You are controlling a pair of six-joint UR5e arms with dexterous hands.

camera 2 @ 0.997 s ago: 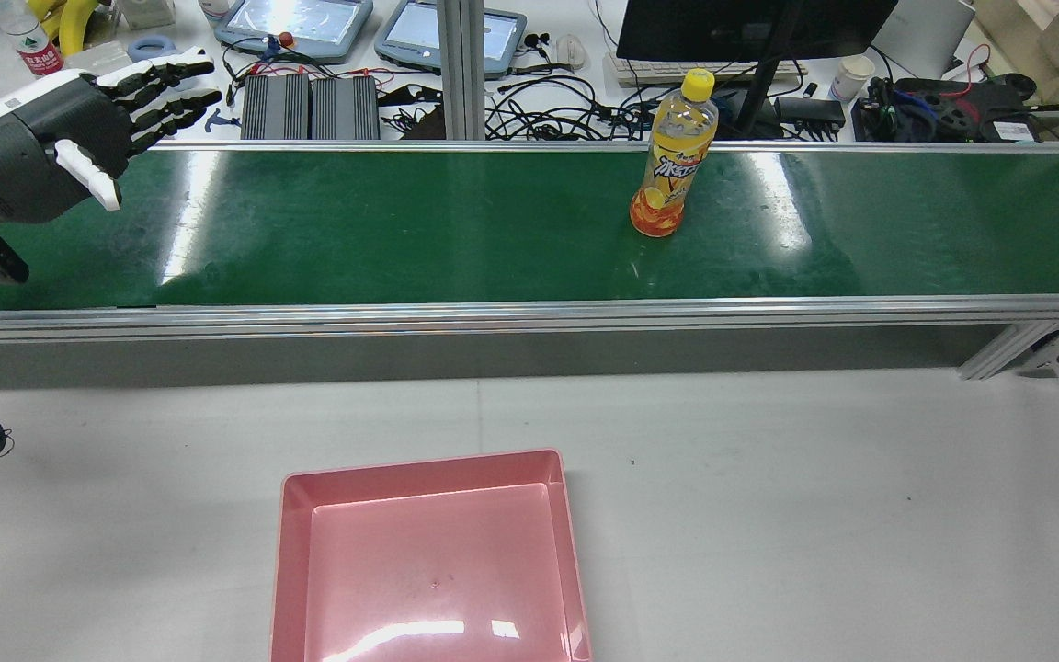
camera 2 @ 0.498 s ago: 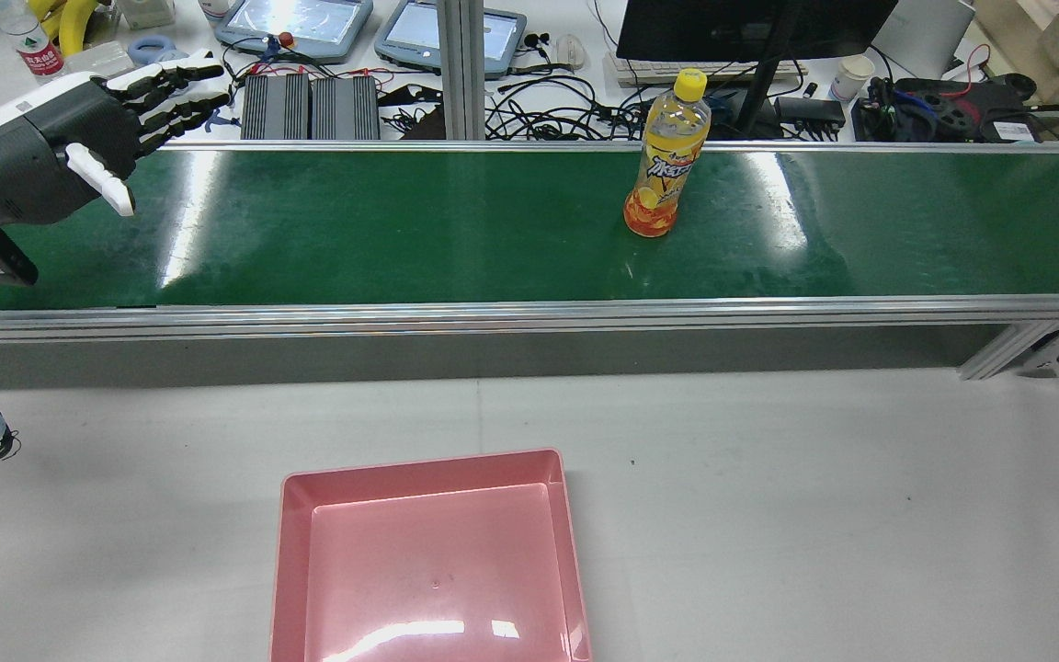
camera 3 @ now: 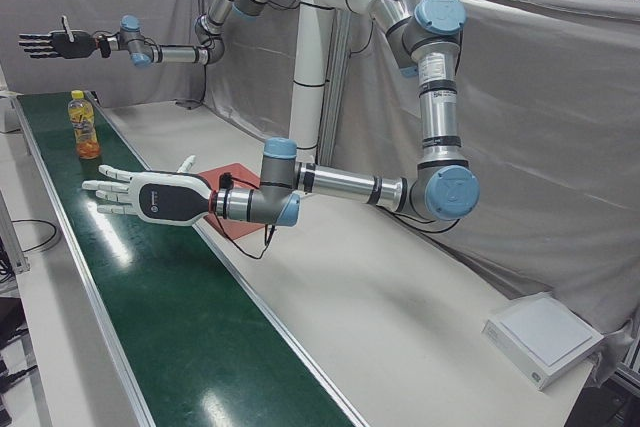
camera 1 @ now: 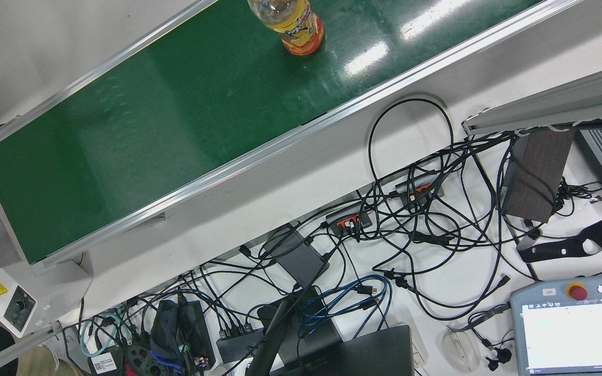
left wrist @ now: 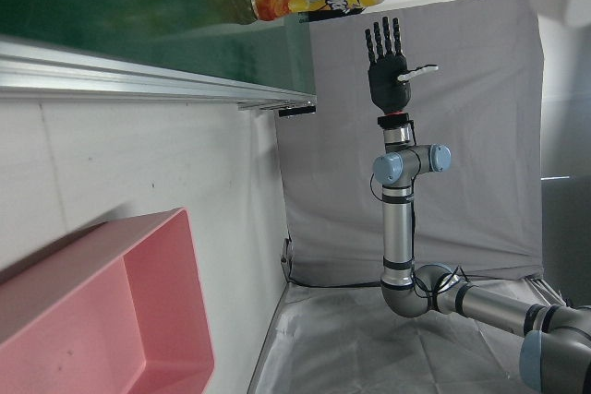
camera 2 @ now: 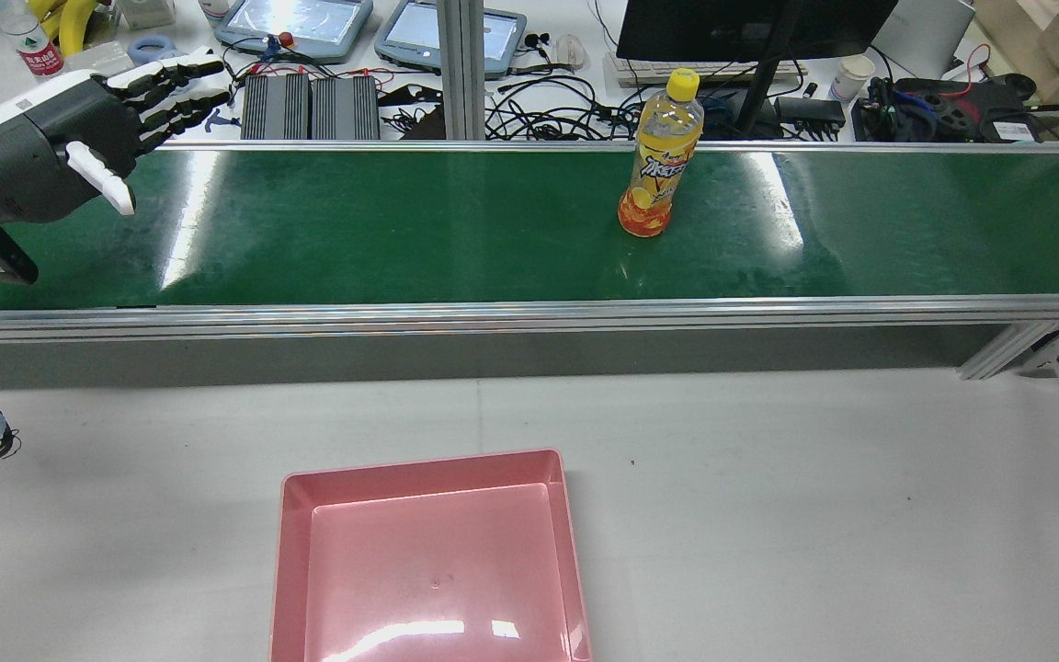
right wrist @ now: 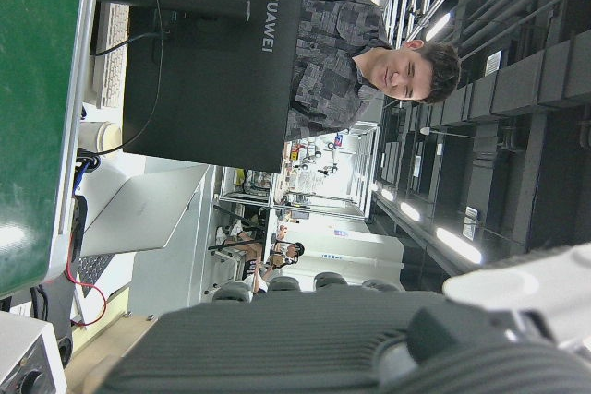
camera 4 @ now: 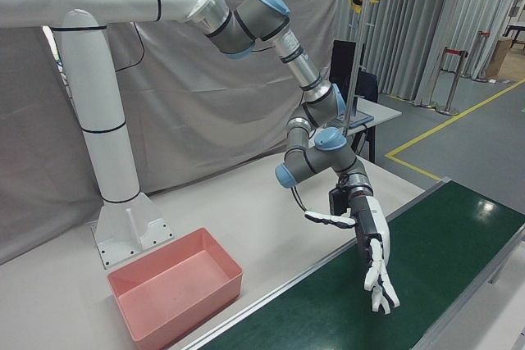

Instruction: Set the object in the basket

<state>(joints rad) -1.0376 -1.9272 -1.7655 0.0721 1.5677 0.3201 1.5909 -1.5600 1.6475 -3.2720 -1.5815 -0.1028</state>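
Left hand: open with fingers spread, holding nothing, above the left end of the green conveyor belt in the rear view.
Right hand: also open and empty, raised high beyond the far end of the belt in the left-front view.
Bottle: yellow cap, orange drink, standing upright on the belt, well apart from the left hand, toward its right.
Basket: pink and empty, on the white table near the belt.
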